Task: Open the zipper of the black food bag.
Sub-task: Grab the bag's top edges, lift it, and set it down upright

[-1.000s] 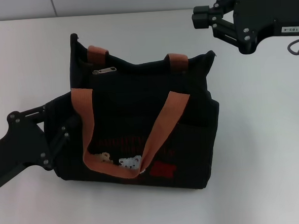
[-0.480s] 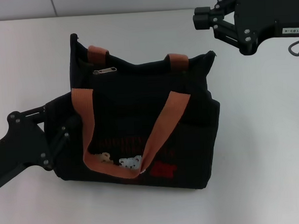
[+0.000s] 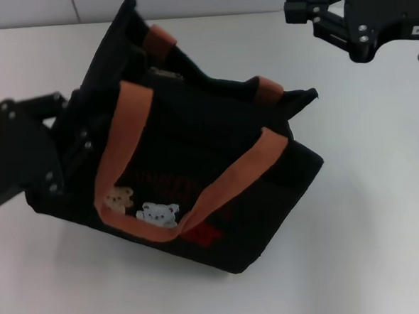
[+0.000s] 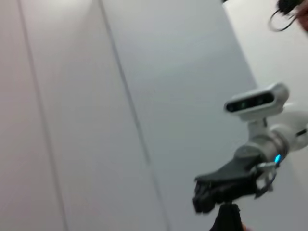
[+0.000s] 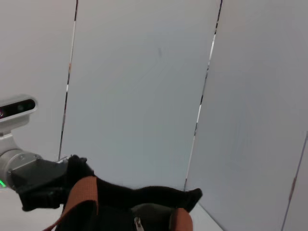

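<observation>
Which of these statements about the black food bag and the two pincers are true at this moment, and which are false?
1. The black food bag stands level on the table. False: it is tilted, its left end raised.
2. The left pincer is against the bag's left end. True.
3. The right pincer grips the zipper pull. False: it hovers apart, beyond the bag's right corner.
4. Two bear patches show on the bag's front. True.
5. The front strap handle is blue. False: it is orange-brown.

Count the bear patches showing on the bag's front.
2: a tan bear patch and a white bear patch beside it, low on the bag under the front strap.
</observation>
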`<state>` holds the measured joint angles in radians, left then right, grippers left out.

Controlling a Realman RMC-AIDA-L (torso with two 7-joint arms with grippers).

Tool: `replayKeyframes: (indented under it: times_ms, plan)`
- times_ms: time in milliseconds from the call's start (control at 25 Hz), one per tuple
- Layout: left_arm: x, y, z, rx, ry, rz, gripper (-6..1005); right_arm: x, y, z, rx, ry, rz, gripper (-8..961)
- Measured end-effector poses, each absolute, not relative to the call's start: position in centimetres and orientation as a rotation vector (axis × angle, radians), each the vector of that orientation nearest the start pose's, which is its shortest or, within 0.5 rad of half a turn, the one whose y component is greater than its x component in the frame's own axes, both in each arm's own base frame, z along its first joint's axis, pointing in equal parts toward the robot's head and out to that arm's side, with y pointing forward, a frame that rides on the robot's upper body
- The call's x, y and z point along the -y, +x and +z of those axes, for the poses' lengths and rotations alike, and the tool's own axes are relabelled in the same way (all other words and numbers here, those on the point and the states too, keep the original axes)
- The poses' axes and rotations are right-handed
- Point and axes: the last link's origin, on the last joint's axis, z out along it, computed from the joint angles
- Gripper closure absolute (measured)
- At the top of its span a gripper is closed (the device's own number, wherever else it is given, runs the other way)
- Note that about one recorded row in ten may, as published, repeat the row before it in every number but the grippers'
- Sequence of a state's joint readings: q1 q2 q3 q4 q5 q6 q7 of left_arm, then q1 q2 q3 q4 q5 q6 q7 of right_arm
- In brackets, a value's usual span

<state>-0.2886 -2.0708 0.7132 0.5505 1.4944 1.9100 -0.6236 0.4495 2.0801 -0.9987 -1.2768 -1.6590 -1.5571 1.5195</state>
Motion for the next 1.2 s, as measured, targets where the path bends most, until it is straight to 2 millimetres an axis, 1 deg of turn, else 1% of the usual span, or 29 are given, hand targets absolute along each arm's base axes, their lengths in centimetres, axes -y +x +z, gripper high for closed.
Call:
replayKeyframes:
  times_ms: [40, 80, 200, 240, 280, 360, 400, 520, 560, 600, 800, 920, 960, 1200]
  plan:
    - [-25.2, -27.2, 3.9, -0.199, -2.267, -1.141, 809, -34.3, 14.7, 6.9, 0.046, -2.665, 0.787, 811]
    - [-25.9, -26.1, 4.3, -0.259, -2.283, -1.170, 809, -34.1, 14.7, 7.0, 0.052, -2.675, 0.795, 810]
    - [-26.2, -25.6, 4.5, -0.283, -2.291, -1.181, 809, -33.9, 14.6, 7.1, 0.068, -2.692, 0.804, 807]
    - [-27.1, -24.2, 4.9, -0.351, -2.311, -1.208, 809, -33.7, 14.5, 7.1, 0.077, -2.701, 0.810, 806]
    - [-27.2, -24.0, 5.0, -0.362, -2.315, -1.213, 809, -33.6, 14.4, 7.2, 0.086, -2.709, 0.818, 805]
    - [-27.8, -22.7, 4.9, -0.420, -2.336, -1.236, 809, -33.5, 14.2, 7.0, 0.076, -2.728, 0.841, 803]
    - [-27.8, -22.7, 4.9, -0.420, -2.336, -1.236, 809, -33.5, 14.2, 7.0, 0.076, -2.728, 0.841, 802]
    - [-28.3, -21.8, 4.7, -0.461, -2.350, -1.250, 809, -33.7, 13.9, 6.7, 0.049, -2.752, 0.854, 800]
    - [-28.3, -21.7, 4.7, -0.466, -2.352, -1.253, 809, -33.8, 13.5, 6.4, 0.031, -2.786, 0.850, 799]
    - [-28.3, -21.6, 4.7, -0.471, -2.352, -1.256, 809, -33.8, 13.5, 6.4, 0.031, -2.786, 0.850, 798]
    - [-28.4, -21.6, 4.7, -0.471, -2.347, -1.252, 809, -33.5, 13.3, 5.6, -0.010, -2.902, 0.779, 772]
    - [-28.4, -21.6, 4.6, -0.469, -2.346, -1.250, 809, -33.5, 13.3, 5.2, -0.019, -2.926, 0.751, 759]
    - [-28.4, -21.7, 4.6, -0.468, -2.345, -1.251, 809, -33.6, 13.2, 4.7, -0.037, -2.948, 0.737, 756]
    - [-28.4, -21.6, 4.4, -0.471, -2.352, -1.251, 809, -34.0, 12.6, 3.6, -0.099, -2.997, 0.750, 735]
